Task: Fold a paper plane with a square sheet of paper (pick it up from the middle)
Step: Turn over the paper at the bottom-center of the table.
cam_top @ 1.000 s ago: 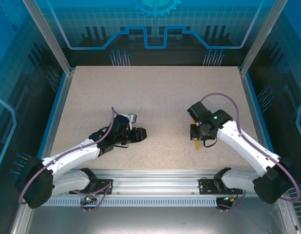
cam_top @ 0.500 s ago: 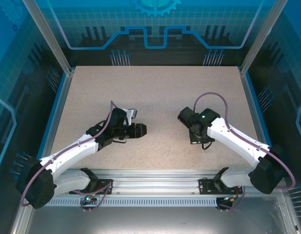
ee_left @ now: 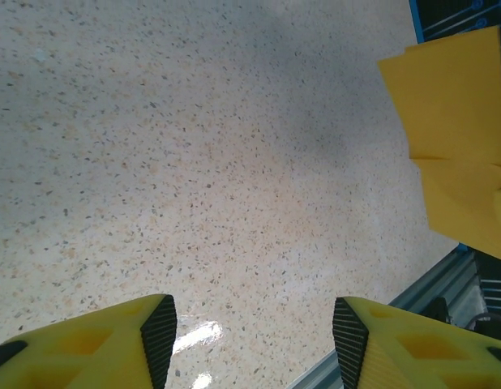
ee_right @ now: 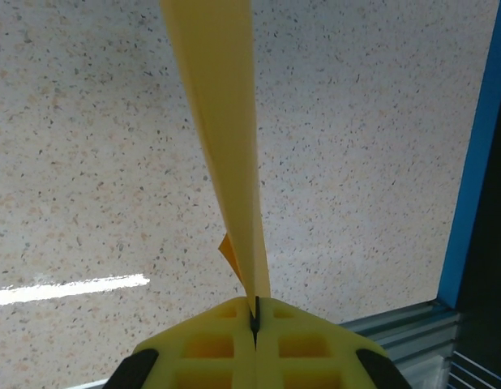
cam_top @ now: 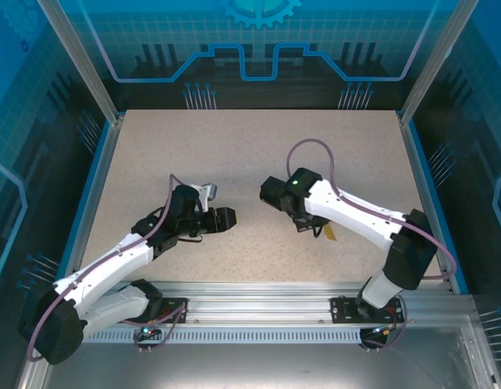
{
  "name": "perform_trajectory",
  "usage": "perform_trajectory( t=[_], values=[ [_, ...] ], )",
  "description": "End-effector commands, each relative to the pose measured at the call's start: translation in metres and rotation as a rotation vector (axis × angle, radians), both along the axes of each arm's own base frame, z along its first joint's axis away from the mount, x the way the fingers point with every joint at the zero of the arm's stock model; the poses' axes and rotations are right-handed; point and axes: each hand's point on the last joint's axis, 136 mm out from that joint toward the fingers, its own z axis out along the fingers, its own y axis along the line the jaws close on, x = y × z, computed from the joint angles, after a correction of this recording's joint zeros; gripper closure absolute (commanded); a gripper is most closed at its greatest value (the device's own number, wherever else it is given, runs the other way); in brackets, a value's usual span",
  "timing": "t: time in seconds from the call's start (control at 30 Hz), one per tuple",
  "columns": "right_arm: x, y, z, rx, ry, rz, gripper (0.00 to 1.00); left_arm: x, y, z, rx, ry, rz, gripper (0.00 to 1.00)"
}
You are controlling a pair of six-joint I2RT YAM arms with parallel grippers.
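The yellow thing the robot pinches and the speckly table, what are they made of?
The folded orange-yellow sheet looks like thin matte paper: it holds sharp creases and stands edge-on from the shut right gripper. The beige speckled tabletop may be smooth stone-pattern laminate; it reflects a light streak.

table (cam_top: 259,154) | speckled beige top | blue side edges (cam_top: 95,190) | metal rail (cam_top: 259,292) along near edge

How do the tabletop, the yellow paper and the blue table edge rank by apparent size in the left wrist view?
1. Tabletop, by far the largest.
2. Yellow paper, possibly enlarged by nearness to the camera.
3. Blue table edge, a thin sliver.
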Motion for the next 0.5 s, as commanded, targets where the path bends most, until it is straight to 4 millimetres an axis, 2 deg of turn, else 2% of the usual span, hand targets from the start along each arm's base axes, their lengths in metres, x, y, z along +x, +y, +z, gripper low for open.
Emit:
perform_trajectory(
  t=[0.0,0.3,0.47],
  values=[
    [0.005,-0.002,0.009,-0.074,-0.017,0.008,1.00,-0.001,0.015,-0.009,0.014,0.031,0.057,0.42],
    [0.010,-0.007,0.014,-0.152,-0.013,0.044,1.00,-0.007,0.032,-0.026,0.022,0.092,0.154,0.41],
    [0.007,-0.023,0.020,-0.225,-0.030,0.041,1.00,-0.017,0.037,-0.035,0.011,0.128,0.173,0.40]
  ],
)
